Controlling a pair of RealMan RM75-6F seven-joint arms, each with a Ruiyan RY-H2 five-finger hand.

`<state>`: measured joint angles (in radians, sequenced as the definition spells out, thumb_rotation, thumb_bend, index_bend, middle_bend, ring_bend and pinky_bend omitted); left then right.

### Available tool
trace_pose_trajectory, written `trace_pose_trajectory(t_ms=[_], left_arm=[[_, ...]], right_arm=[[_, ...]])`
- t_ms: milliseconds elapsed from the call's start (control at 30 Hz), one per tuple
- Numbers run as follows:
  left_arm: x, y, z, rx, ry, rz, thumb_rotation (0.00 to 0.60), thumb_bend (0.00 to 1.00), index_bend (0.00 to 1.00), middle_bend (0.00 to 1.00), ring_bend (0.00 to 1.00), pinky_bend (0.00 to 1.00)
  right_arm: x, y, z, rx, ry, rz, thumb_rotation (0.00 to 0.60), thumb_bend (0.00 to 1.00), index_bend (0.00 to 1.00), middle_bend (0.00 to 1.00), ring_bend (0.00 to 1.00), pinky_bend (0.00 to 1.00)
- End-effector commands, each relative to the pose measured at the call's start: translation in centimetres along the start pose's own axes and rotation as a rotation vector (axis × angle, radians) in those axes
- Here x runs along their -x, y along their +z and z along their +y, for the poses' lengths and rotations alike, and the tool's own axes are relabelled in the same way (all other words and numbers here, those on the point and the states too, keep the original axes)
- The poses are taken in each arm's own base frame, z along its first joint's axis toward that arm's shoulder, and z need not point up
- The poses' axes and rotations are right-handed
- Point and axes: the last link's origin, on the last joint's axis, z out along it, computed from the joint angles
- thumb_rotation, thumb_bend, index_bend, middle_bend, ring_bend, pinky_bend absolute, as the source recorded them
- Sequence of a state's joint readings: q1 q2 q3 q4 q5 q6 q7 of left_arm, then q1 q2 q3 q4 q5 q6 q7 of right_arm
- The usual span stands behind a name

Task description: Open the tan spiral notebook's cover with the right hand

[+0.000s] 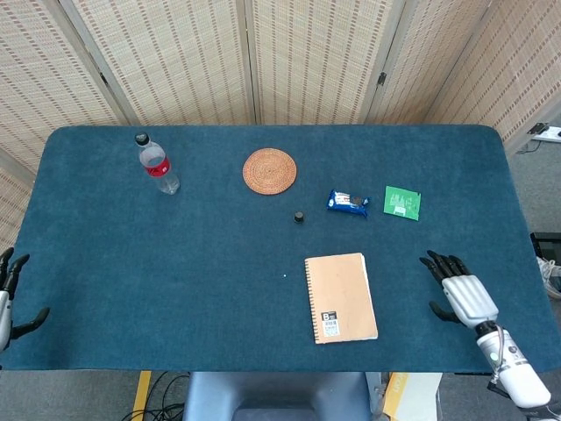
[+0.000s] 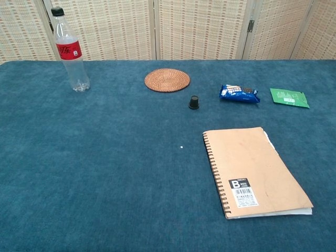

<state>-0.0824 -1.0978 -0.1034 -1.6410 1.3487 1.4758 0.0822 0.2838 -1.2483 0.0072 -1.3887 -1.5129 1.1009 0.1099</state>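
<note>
The tan spiral notebook (image 1: pixel 340 297) (image 2: pixel 253 170) lies closed and flat on the blue table, its wire spine along the left edge and a barcode label near its front left corner. My right hand (image 1: pixel 460 293) hovers over the table to the notebook's right, fingers spread and holding nothing, about a hand's width from the cover's right edge. My left hand (image 1: pixel 9 298) shows only partly at the table's front left edge, fingers apart and empty. Neither hand appears in the chest view.
Behind the notebook stand a small black cap (image 1: pixel 299 217), a blue snack packet (image 1: pixel 348 203) and a green packet (image 1: pixel 402 203). A round woven coaster (image 1: pixel 269 169) and a clear bottle (image 1: pixel 157 164) with a red label sit further back left.
</note>
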Motion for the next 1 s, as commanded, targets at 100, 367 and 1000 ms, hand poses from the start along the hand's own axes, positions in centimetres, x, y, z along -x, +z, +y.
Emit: trace_pose_trajectory(t_ms=[100, 367, 1000], left_arm=[[-0.3, 0.1, -0.4, -0.016, -0.016, 0.006, 0.600, 0.25, 0.13, 0.03, 0.04, 0.18], [-1.0, 0.3, -1.2, -0.052, -0.050, 0.024, 0.600, 0.25, 0.13, 0.03, 0.04, 0.18], [-1.3, 0.3, -1.4, -0.059, -0.066, 0.046, 0.600, 0.25, 0.13, 0.03, 0.04, 0.18]], right_arm=[[0.3, 2.8, -2.3, -0.084, -0.022, 0.060, 0.600, 0.41, 0.00, 0.00, 0.00, 0.00], [2.3, 6.2, -5.4, -0.165, -0.031, 0.054, 0.600, 0.41, 0.00, 0.00, 0.00, 0.00], [4.1, 8.3, -6.8, -0.192, -0.064, 0.028, 0.600, 0.41, 0.00, 0.00, 0.00, 0.00]])
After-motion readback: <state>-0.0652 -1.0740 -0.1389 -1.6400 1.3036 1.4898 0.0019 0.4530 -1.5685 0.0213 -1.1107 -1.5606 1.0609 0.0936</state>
